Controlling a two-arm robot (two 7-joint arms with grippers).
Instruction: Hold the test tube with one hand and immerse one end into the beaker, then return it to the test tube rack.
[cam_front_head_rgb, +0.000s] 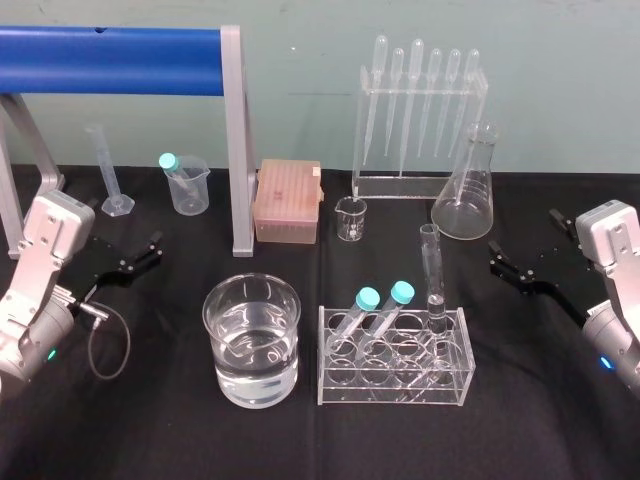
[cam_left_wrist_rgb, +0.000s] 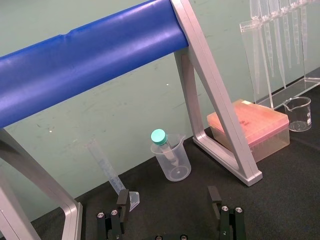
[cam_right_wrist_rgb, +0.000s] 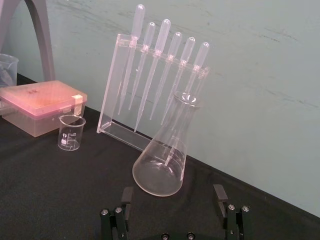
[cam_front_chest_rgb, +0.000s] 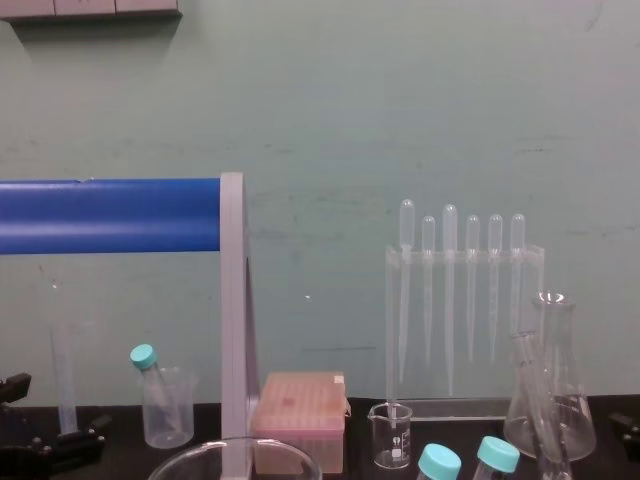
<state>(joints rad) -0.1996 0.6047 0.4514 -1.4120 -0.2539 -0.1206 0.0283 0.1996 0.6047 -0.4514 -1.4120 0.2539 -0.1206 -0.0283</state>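
Test tube (cam_front_head_rgb: 431, 262), one, beside two teal-capped tubes (cam_front_head_rgb: 369, 300); three beakers (cam_front_head_rgb: 222, 335)

You see a black cloth (cam_front_head_rgb: 150, 440), a bright blue bar (cam_front_head_rgb: 110, 60) far left and a pink box (cam_front_head_rgb: 288, 203). The test tube (cam_front_head_rgb: 433, 265) and the large beaker (cam_front_head_rgb: 220, 335) are clear. Two near tubes (cam_front_head_rgb: 355, 318) have teal caps (cam_front_head_rgb: 368, 297). The wall (cam_front_head_rgb: 300, 80) is pale green.
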